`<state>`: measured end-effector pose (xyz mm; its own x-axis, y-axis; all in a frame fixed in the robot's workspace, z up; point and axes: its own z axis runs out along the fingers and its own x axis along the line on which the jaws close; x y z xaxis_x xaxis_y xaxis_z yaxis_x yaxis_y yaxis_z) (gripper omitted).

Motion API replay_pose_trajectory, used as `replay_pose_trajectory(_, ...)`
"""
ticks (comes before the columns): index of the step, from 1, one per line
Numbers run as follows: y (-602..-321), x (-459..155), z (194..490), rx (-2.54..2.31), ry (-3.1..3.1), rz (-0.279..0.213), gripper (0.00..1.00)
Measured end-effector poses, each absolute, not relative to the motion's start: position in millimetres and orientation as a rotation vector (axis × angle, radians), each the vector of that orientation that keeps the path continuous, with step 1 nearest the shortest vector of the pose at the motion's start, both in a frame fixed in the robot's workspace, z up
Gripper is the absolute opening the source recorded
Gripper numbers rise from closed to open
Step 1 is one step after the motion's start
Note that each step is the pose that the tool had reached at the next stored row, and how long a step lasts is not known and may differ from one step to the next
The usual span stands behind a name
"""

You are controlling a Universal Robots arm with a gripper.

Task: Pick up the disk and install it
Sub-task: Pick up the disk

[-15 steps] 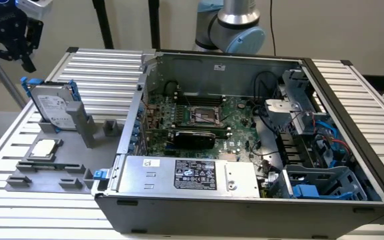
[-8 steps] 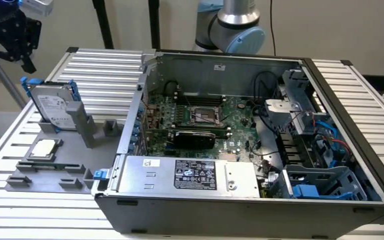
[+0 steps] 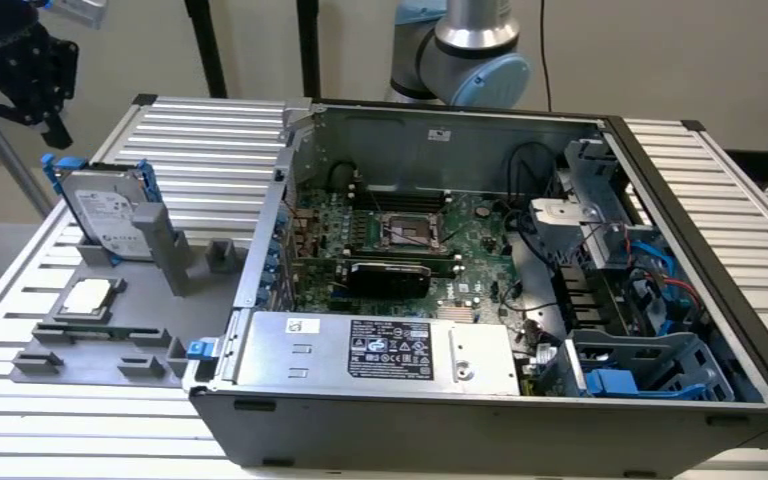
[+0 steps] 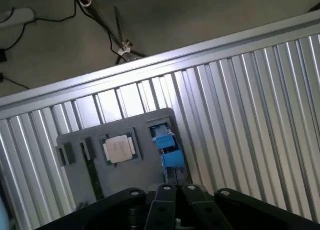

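Ribbed aluminium desk [image 3: 724, 200] stands before a plain beige wall [image 3: 678, 50], two black poles [image 3: 205, 50] rising behind it; a tripod's legs [image 4: 119, 28] spread across the dull grey floor [image 4: 210, 15].

I counted one disk [image 3: 101, 208], one square processor chip [image 3: 87, 296] and one grey holder [image 3: 91, 335] carrying them both, all on the one ribbed counter [image 3: 211, 140]. There was one open computer case [image 3: 491, 420]. Inside it I made out one motherboard [image 3: 398, 250], one blue drive cage [image 3: 644, 365] and one power supply box [image 3: 464, 355]. That box bore two stickers, one black label [image 3: 391, 352] and one small white label [image 3: 301, 325]. There was one robot arm [image 3: 471, 55], and it carried one tool [image 4: 177, 195].
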<state>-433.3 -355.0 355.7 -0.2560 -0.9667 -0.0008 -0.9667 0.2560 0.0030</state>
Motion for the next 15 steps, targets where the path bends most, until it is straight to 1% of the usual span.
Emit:
replay_pose_trajectory(6, -355.0, -433.3, 353.7, 2.041, -2.384, 0.006, 0.0)
replay_pose_trajectory(15, -350.0, -433.3, 351.3, 2.117, -2.312, 0.008, 0.0)
